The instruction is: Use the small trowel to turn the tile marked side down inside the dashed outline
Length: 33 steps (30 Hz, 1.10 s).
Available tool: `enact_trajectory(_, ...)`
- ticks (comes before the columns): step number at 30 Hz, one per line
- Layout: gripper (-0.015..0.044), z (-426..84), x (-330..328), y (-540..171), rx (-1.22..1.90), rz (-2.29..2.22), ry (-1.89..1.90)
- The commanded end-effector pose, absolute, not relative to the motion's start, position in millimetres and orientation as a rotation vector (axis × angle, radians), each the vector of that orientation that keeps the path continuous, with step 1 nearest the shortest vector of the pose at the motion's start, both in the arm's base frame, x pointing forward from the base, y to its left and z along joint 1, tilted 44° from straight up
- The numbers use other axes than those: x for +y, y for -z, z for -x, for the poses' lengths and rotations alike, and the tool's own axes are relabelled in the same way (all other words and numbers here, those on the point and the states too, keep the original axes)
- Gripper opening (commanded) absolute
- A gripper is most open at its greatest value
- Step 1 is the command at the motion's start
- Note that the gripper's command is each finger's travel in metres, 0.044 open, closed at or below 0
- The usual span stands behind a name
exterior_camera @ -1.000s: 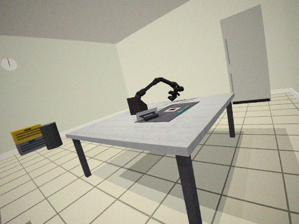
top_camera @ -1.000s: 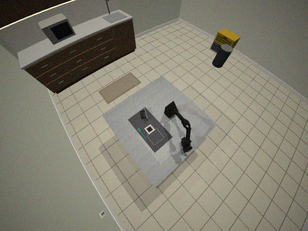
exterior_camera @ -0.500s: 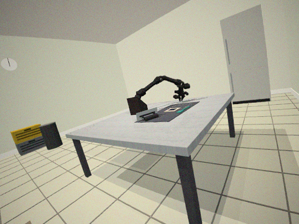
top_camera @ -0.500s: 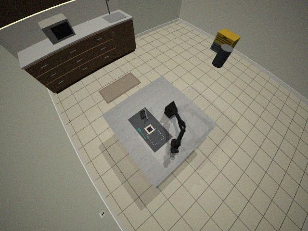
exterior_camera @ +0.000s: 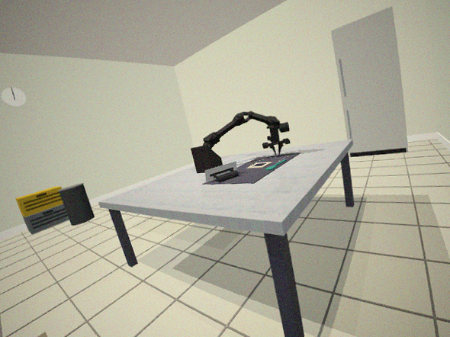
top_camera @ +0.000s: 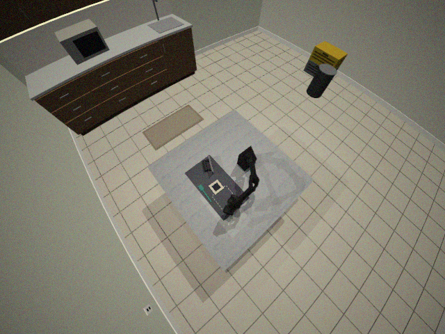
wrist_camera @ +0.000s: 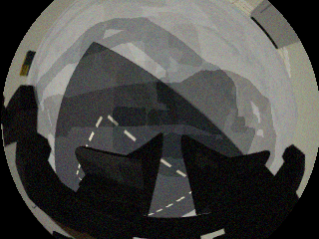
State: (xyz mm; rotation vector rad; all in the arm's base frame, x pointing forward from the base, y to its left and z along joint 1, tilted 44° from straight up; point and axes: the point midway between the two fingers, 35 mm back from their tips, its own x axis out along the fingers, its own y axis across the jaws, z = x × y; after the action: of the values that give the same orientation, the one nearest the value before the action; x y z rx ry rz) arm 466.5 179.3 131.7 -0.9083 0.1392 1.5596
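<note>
The tile, cream-bordered with a dark square in its middle, lies flat on the dark mat, beside the dashed outline. The teal trowel lies along the mat's long edge, next to the tile. My gripper points down just above the mat's end, over or near the outline, away from tile and trowel. Its fingers stand slightly apart with nothing between them. The arm hides part of the outline in the top view.
A black rack with an upright grey plate stands at the opposite end of the mat. The arm's base stands on the grey table beside the mat.
</note>
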Motion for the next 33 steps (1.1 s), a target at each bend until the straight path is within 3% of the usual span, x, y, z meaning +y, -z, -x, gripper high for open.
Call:
enact_trajectory(1, 0.0100, -477.5, 133.4, -101.1, 0.270, 0.856, -1.502)
enact_trajectory(13, 0.0100, -481.3, -18.3, 2.7, 0.596, 0.629, -1.320)
enact_trajectory(27, 0.0100, -395.7, -174.6, 122.3, 0.883, 0.257, -1.099)
enact_trajectory(33, 0.0100, -382.2, -186.5, 133.8, 0.905, 0.214, -1.078)
